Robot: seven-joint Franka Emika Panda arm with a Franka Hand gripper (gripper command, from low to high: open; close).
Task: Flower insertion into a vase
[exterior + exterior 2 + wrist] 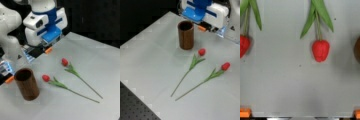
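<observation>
Front view, vase [26, 84] near raised hand [41, 51]

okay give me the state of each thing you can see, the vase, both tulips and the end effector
vase: upright on the table, nothing inside.
tulip nearer the vase: lying flat, untouched.
farther tulip: lying flat, untouched.
end effector: holding nothing, orange fingertips wide apart, back from the red heads.

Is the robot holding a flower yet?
No, nothing is held. The orange-tipped gripper is apart from both red tulips, which lie on the grey table.
</observation>
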